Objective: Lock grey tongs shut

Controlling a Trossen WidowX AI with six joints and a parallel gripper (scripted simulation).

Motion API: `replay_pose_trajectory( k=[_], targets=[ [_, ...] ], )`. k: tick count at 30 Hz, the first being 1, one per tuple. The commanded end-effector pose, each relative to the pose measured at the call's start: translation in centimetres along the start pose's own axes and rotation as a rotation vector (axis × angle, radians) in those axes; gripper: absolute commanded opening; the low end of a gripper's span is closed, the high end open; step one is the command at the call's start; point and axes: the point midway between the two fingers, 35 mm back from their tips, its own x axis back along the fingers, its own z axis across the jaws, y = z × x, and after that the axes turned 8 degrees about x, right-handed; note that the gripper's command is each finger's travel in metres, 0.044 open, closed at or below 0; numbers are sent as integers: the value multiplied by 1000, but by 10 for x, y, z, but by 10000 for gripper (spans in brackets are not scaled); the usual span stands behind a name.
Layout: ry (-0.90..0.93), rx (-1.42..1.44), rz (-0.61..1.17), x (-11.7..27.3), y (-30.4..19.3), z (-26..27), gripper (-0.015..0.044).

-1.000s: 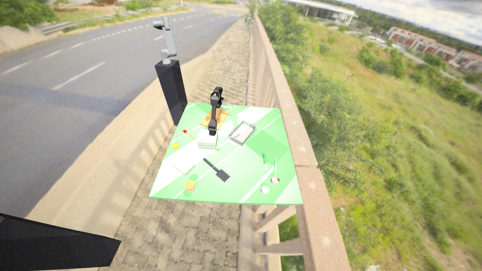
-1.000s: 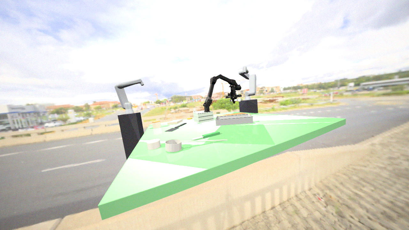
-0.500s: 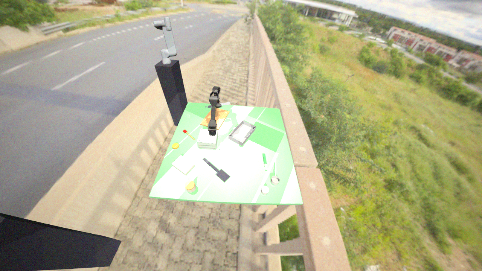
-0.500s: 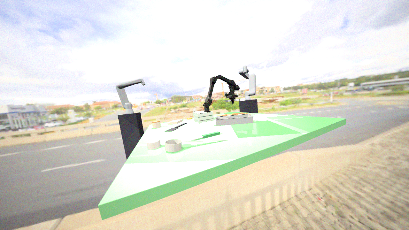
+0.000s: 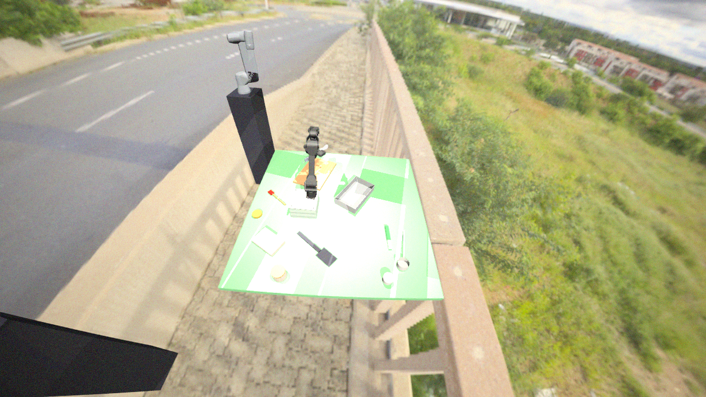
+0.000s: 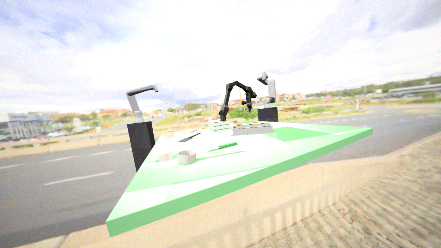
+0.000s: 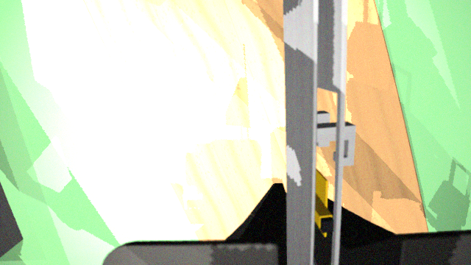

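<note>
My gripper [image 5: 315, 149] [image 6: 248, 107] [image 7: 286, 193] is shut on the grey tongs [image 7: 299, 110] [image 5: 322, 146]. It holds them in the air above the wooden board [image 5: 321, 173] [image 7: 372, 110] at the back of the green table. In the wrist view the two tong arms run close together, side by side, with a small grey block [image 7: 336, 141] and a yellow piece [image 7: 321, 200] between them. The grey roasting tin [image 5: 354, 194] [image 6: 252, 129] stands empty to the right of the board. I cannot tell whether the lock holds.
The arm's white base block [image 5: 303, 208] [image 6: 219, 125] stands in front of the board. A black spatula [image 5: 318, 249], a white pad [image 5: 268, 240], a green marker [image 5: 387, 234], a yellow disc [image 5: 256, 213] and small cups [image 5: 402, 264] lie nearer the front. A dark pillar [image 5: 251, 133] stands at the back left.
</note>
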Motion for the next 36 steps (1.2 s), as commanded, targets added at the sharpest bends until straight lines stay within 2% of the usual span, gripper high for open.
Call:
replay_pose_trajectory(
  k=[1, 11, 36],
  targets=[
    [3, 53, 3, 0, 1, -1, -150],
    [11, 68, 40, -4, -2, -3, -150],
    [103, 191, 581, -31, -15, -28, -150]
  ],
)
